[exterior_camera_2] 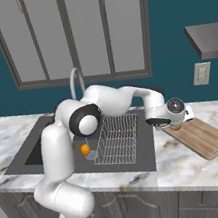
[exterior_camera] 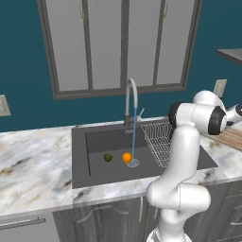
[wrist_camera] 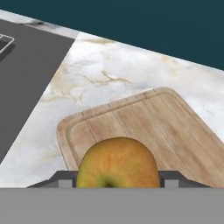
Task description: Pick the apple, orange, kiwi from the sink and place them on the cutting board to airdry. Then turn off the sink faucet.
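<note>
A: How far along is it?

B: Early, I'd judge. The round yellow-green apple with a reddish blush [wrist_camera: 117, 162] is pinched between the jaws of the end effector [wrist_camera: 117, 180], over the sink-side end of the flat light-brown wooden cutting board [wrist_camera: 175, 131], not yet set down. The board itself is bare.

A: And the other fruit?

B: Both sit in the large dark grey recessed sink [exterior_camera: 94, 163]: the bright orange round orange [exterior_camera: 126, 157] beside the drain and the small dark brownish-green kiwi [exterior_camera: 108, 157] just to its left. So two pickups remain after this placement.

A: The tap?

B: The tall grey metal gooseneck faucet [exterior_camera: 131, 101] has a thin blue stream falling to the drain, so shutting it off is also left.

A: Do the views differ?

B: Yes. The hand view gives the grip and the board's grain close up. The left base view gives the kiwi and the stream. The right base view shows the end effector [exterior_camera_2: 171, 126] at the board's [exterior_camera_2: 205, 139] sink-side end on the marble surface [exterior_camera_2: 193, 172], with the wire rack [exterior_camera_2: 117, 140] alongside.
</note>
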